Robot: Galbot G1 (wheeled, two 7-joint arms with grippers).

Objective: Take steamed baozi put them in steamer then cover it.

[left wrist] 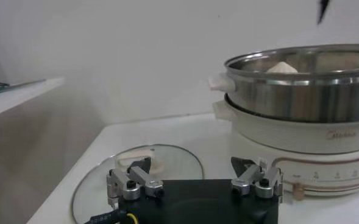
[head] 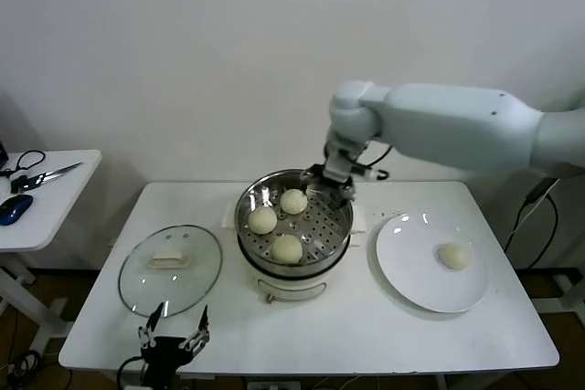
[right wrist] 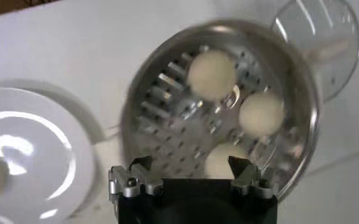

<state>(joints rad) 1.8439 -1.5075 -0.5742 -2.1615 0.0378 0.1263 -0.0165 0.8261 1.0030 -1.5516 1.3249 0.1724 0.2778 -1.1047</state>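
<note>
1. Three buns (head: 286,248) lie in the steamer (head: 340,237) at frame centre
2. One bun (head: 453,256) waits on the plate (head: 407,271), right
3. Right gripper (head: 331,182) over the steamer's far rim: jaws apart, empty
4. Left gripper (head: 174,332), lower left: jaws apart, idle
5. Lid (head: 170,268) lies on the table (head: 366,335); covering not yet done
</note>
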